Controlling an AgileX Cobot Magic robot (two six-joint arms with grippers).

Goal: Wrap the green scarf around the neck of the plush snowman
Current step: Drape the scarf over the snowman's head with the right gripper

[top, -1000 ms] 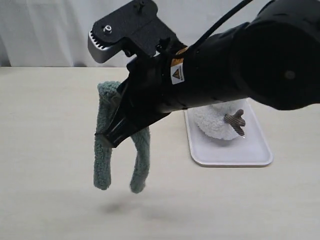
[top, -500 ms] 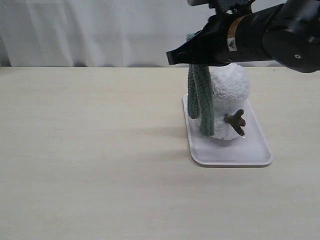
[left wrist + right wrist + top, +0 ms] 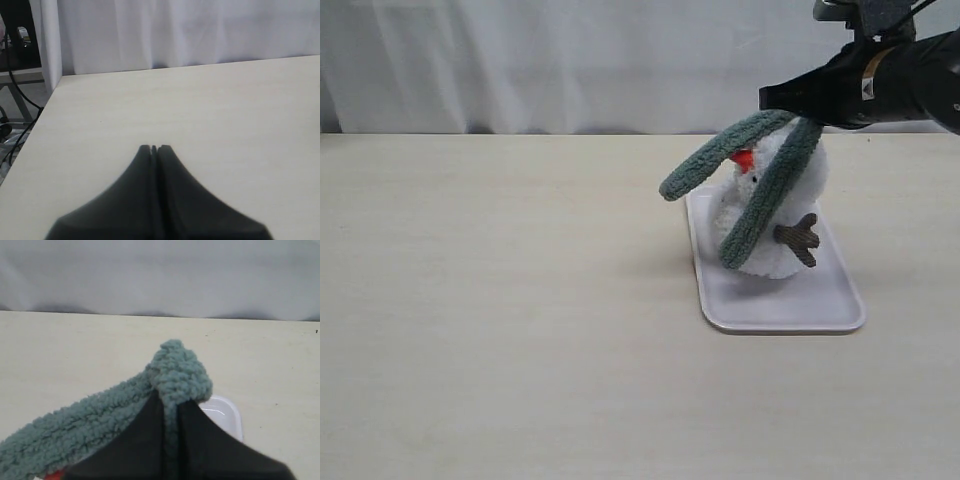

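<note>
Above the plush snowman [image 3: 772, 262] — green scarf [image 3: 763, 195] pinched mid-length in right gripper [image 3: 170, 404] | left gripper [image 3: 154, 148] closed

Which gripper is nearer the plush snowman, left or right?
Right. The right gripper is just above the plush snowman, clamping the green scarf. The left gripper is over the table, snowman absent from its view.
</note>
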